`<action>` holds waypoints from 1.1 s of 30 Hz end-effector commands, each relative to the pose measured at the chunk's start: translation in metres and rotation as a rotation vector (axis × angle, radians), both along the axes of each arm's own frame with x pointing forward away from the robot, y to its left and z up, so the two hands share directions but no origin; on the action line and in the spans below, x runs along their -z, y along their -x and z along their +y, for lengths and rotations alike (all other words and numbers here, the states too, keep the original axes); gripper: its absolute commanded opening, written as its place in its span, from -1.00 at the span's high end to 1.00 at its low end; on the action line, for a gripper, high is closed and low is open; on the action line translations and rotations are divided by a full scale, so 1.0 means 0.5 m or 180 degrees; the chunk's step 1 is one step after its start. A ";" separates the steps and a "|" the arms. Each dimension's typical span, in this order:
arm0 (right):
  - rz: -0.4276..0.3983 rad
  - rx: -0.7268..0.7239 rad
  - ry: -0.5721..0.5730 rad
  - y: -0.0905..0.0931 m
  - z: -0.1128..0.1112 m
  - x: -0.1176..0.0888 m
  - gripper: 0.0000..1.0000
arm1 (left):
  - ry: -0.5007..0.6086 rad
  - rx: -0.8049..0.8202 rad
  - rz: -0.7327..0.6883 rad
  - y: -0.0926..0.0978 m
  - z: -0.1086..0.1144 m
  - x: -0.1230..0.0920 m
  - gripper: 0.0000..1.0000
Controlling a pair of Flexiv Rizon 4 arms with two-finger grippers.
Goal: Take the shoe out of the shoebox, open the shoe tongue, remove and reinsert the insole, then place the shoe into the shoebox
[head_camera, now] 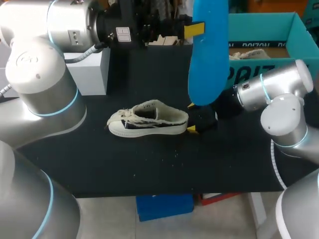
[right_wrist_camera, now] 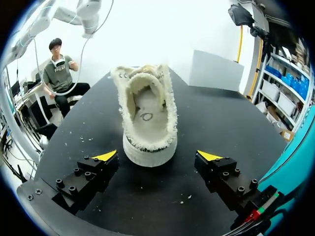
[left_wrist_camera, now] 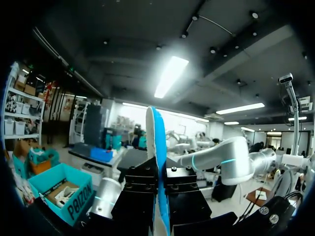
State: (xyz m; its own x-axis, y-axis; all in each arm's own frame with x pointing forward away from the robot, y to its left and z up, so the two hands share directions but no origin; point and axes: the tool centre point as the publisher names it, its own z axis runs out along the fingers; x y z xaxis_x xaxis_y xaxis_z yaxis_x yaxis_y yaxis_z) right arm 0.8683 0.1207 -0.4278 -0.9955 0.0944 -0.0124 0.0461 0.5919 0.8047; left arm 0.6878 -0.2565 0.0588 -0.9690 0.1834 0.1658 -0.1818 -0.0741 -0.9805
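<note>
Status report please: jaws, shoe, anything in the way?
Left gripper: jaws shut on insole, held high. Right gripper: jaws open at shoe heel. Shoe upright, outside box.

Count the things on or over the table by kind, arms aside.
Shoe: 1
Insole: 1
Shoebox: 1
White box: 1
Total: 4

Left arm (head_camera: pixel 45 79): fat, round, silver-grey, with thin light-blue rings at the joints and a grey ribbed cable (head_camera: pixel 84 55) by the black wrist. Right arm (head_camera: pixel 281 114): silver-grey too, blue rings, a white curly cable (head_camera: pixel 274 159) beside it. Right gripper (right_wrist_camera: pixel 157 156): two black blocky fingers (right_wrist_camera: pixel 91 177) with small round screws and bright yellow pointed tips. Left gripper (left_wrist_camera: pixel 158 172): black blocks with screws.
</note>
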 end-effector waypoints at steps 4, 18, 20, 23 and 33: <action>0.0024 0.0025 -0.0080 0.000 0.003 0.020 -1.00 | 0.0004 -0.0011 -0.0001 0.001 -0.003 0.001 1.00; -0.0208 -0.0080 0.0713 -0.018 -0.013 -0.033 -1.00 | 0.0004 -0.0011 -0.0001 0.001 -0.003 0.001 1.00; -0.0276 -0.0104 0.0918 -0.027 -0.014 -0.050 -1.00 | 0.0004 -0.0011 -0.0001 0.001 -0.003 0.001 1.00; -0.0371 -0.0179 0.1308 -0.039 -0.009 -0.070 -1.00 | 0.0004 -0.0011 -0.0001 0.001 -0.003 0.001 1.00; -0.0629 -0.0464 0.2254 -0.084 0.042 -0.111 -1.00 | 0.0004 -0.0011 -0.0001 0.001 -0.003 0.001 1.00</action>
